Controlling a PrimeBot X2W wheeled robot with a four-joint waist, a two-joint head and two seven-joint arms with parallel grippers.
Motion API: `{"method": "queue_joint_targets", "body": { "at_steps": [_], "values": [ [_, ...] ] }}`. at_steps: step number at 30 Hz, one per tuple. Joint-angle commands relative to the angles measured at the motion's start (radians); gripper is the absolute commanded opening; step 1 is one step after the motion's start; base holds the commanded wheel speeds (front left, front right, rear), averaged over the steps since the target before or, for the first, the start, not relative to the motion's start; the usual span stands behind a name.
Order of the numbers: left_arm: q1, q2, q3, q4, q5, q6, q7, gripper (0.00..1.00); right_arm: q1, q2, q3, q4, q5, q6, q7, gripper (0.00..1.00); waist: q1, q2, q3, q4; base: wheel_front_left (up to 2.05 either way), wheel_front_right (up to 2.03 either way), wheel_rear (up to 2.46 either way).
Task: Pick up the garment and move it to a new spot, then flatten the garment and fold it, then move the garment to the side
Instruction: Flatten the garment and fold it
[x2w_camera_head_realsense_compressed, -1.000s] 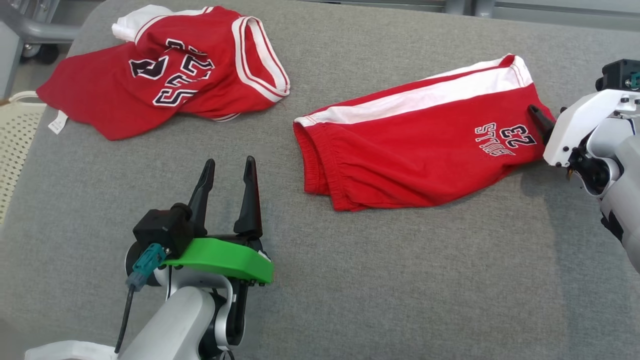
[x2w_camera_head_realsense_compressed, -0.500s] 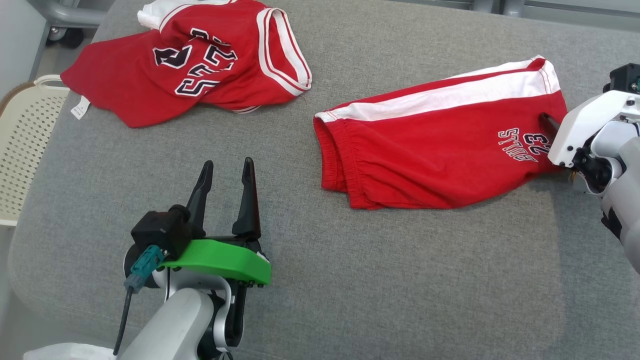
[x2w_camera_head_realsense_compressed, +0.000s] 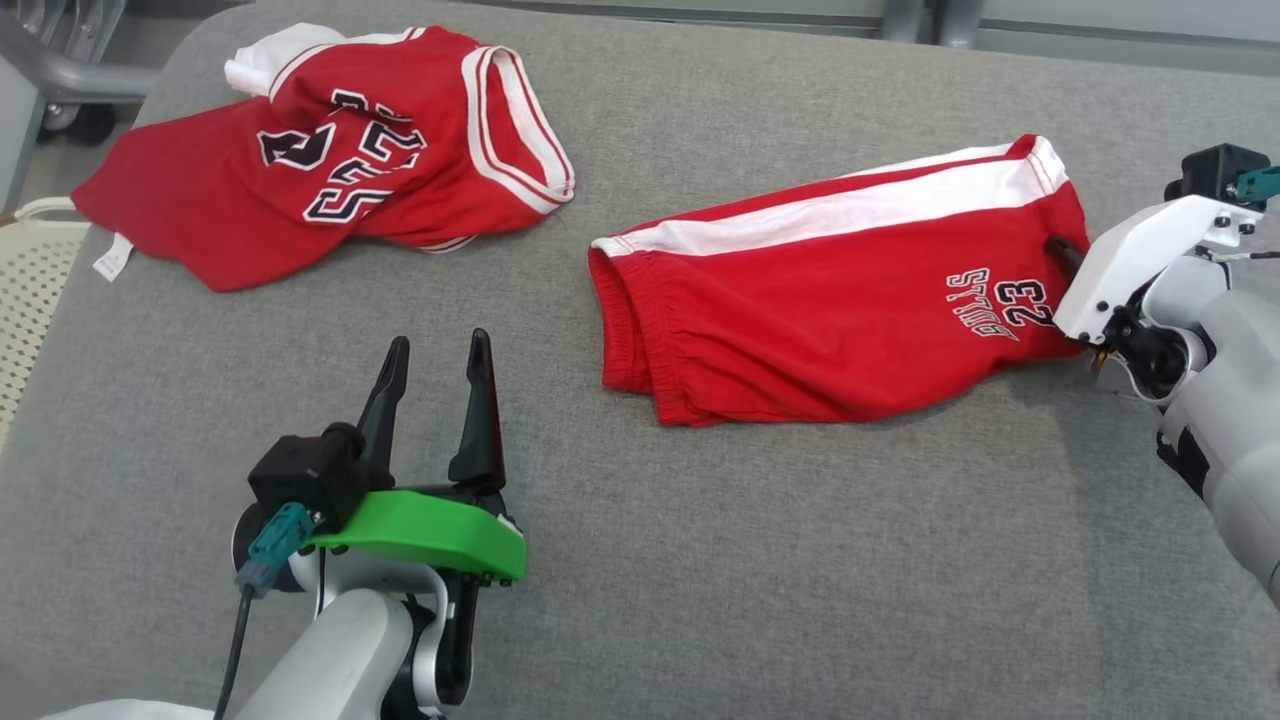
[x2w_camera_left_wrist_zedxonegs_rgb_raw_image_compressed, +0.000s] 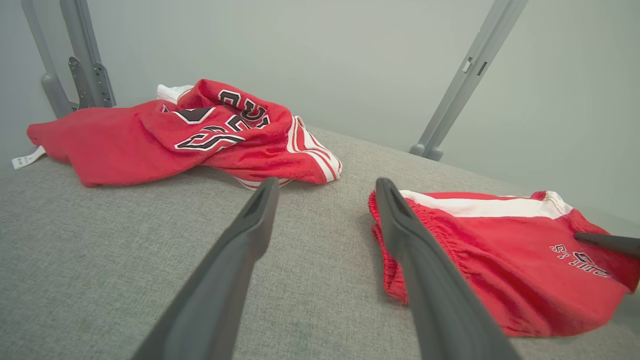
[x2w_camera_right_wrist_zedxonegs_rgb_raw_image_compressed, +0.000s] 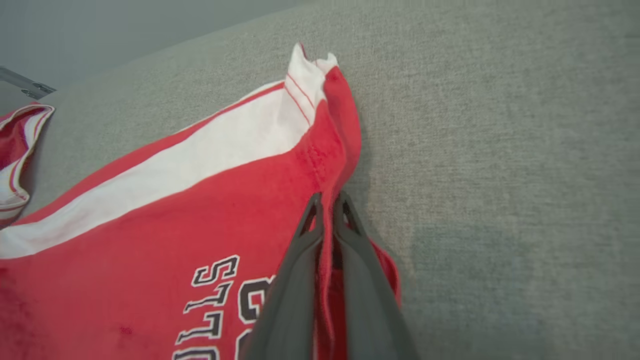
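The garment, a pair of red shorts (x2w_camera_head_realsense_compressed: 820, 320) with a white side stripe and "BULLS 23" print, lies folded flat on the grey padded table (x2w_camera_head_realsense_compressed: 800, 560). My right gripper (x2w_camera_head_realsense_compressed: 1060, 250) is at the shorts' right leg hem, shut on the hem's edge; the right wrist view shows the red cloth (x2w_camera_right_wrist_zedxonegs_rgb_raw_image_compressed: 175, 210) pinched between its fingertips (x2w_camera_right_wrist_zedxonegs_rgb_raw_image_compressed: 327, 200). My left gripper (x2w_camera_head_realsense_compressed: 438, 345) stands open and empty at the lower left, well apart from the shorts' waistband. In the left wrist view the open gripper (x2w_camera_left_wrist_zedxonegs_rgb_raw_image_compressed: 326, 185) frames the table, with the shorts (x2w_camera_left_wrist_zedxonegs_rgb_raw_image_compressed: 500, 260) to the right.
A crumpled red jersey (x2w_camera_head_realsense_compressed: 330, 150) with white trim lies at the table's far left corner, also seen as the jersey (x2w_camera_left_wrist_zedxonegs_rgb_raw_image_compressed: 175, 135) in the left wrist view. A pale perforated basket (x2w_camera_head_realsense_compressed: 30, 300) stands off the left edge. Grey metal frame legs (x2w_camera_left_wrist_zedxonegs_rgb_raw_image_compressed: 465, 75) rise behind the table.
My right gripper has closed on the shorts' hem. The head camera has swung about, shifting the whole picture. The left gripper stays open.
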Motion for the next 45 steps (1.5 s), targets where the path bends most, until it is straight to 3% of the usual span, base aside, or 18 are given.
{"method": "queue_joint_targets", "body": {
  "at_steps": [1,13,19,30,45],
  "values": [
    [0.020,0.010,0.002,-0.002,0.000,0.006,-0.001,1.00,0.028,-0.009,-0.004,-0.019,0.014,0.000,-0.013,0.00,0.0000,0.0054,-0.028,-0.038,0.00,0.00,0.00],
    [0.091,0.055,0.012,-0.065,-0.001,0.032,0.009,1.00,0.235,-0.058,0.000,-0.216,0.070,0.000,-0.146,0.00,0.0000,0.0054,-0.112,-0.181,0.00,0.00,0.00],
    [0.118,0.068,0.004,-0.095,0.001,0.047,0.018,1.00,0.297,-0.049,-0.003,-0.225,0.061,0.000,-0.243,0.00,0.0000,0.0054,-0.132,-0.217,0.00,0.00,0.00],
    [0.112,0.075,-0.006,-0.111,0.004,0.050,0.033,1.00,0.261,-0.012,-0.023,-0.142,0.054,0.000,-0.316,0.00,0.0000,0.0054,-0.127,-0.219,0.00,0.00,0.00],
    [0.104,0.072,-0.007,-0.097,-0.008,0.046,0.030,1.00,0.194,-0.011,-0.021,-0.090,0.062,0.000,-0.296,0.00,0.0000,0.0054,-0.118,-0.211,0.00,0.00,0.00]
  ]
}}
